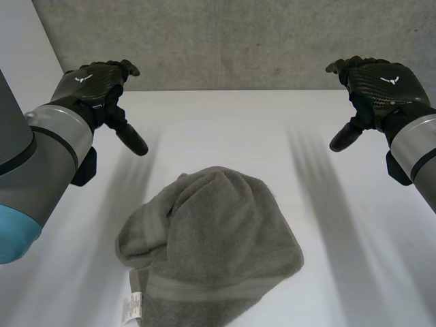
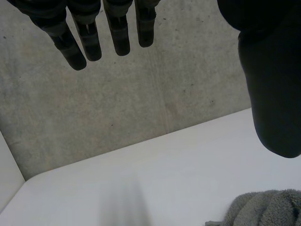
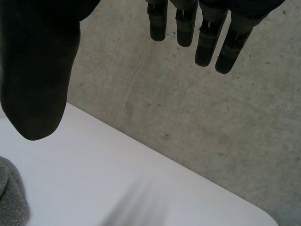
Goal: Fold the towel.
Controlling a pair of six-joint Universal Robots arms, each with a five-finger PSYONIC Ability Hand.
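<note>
The towel is lying in a rumpled grey heap at the lower centre of the head view, on the white worktop, with a small white label showing at its lower left edge. It is bunched rather than spread, so by my judgement the folding is not yet begun. This is looking like the opening step, with both hands hovering before reaching in.

The left hand is hovering at the upper left of the frame and the right hand at the upper right. Each is well apart from the towel and touching nothing. Both are pointing towards the concrete wall, backs up, thumbs hanging down and inward.

In the left wrist view the fingers are stretching out straight with the thumb spread wide of them, and nothing is lying between. The right wrist view is showing the same of its own fingers and thumb. Both hands are open and empty.

The next move is probably calling for both arms to come down and inward to the heap, take two corners or an edge, and draw the cloth flat before any fold. Finding corners in such a bunch is likely to be the hard part.
</note>
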